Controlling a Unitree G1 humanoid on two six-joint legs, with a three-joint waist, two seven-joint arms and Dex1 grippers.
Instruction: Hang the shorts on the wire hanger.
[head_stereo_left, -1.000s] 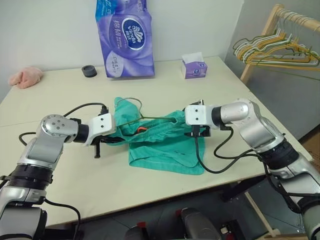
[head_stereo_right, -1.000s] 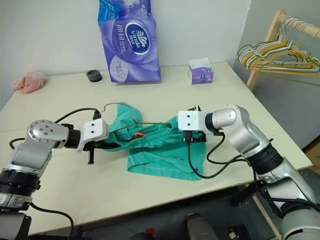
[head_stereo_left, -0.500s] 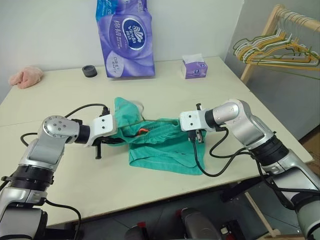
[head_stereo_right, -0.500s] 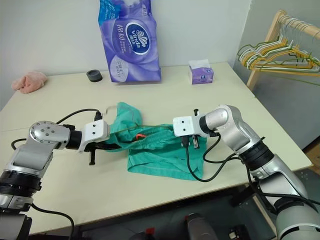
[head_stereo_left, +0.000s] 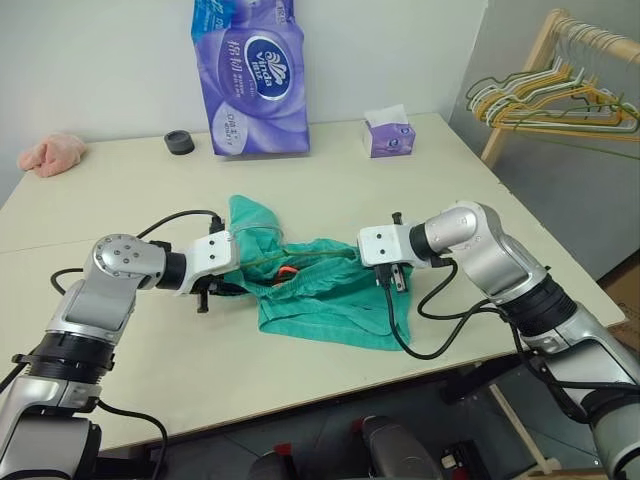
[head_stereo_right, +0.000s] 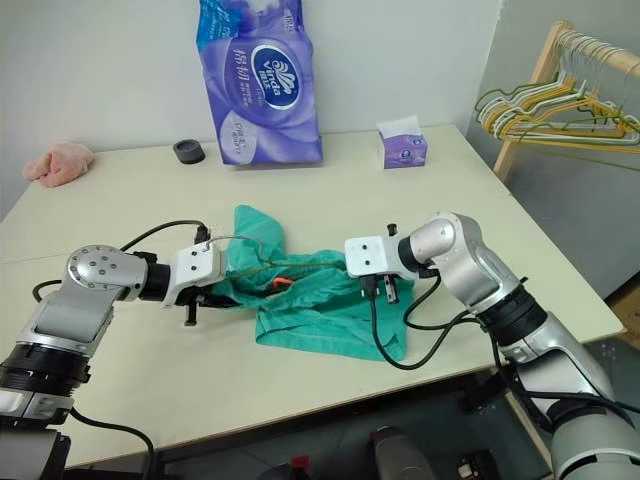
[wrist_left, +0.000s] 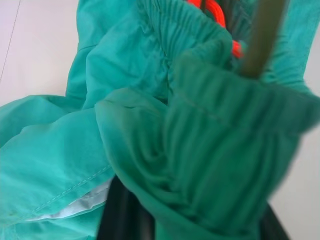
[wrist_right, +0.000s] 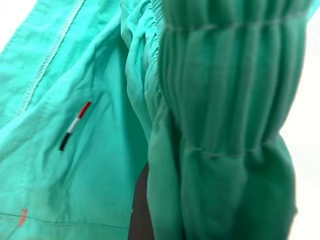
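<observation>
We see the shorts (head_stereo_left: 320, 290) lying mid-table (head_stereo_left: 130, 370), stretched between our two grippers. Our right gripper (head_stereo_left: 368, 262), at the shorts' 3 o'clock end, is clamped on the gathered waistband. Our left gripper (head_stereo_left: 232, 282) sits at their 9 o'clock end against the bunched fabric; we cannot tell how its fingers stand. The hanger (head_stereo_left: 268, 255) threads through the waistband.

1. The shorts (head_stereo_left: 320, 290) lie on the table (head_stereo_left: 120, 380), near its front edge.
2. The wire hanger (head_stereo_left: 262, 256) runs through their waistband.
3. The left gripper (head_stereo_left: 232, 283) is at the shorts' left end, the right gripper (head_stereo_left: 372, 268) at their right end.
4. The tissue pack (head_stereo_left: 250, 75) stands behind them, the tissue box (head_stereo_left: 388, 133) to its right.
5. The clothes rack (head_stereo_left: 560, 90) stands beyond the table's right side.
</observation>
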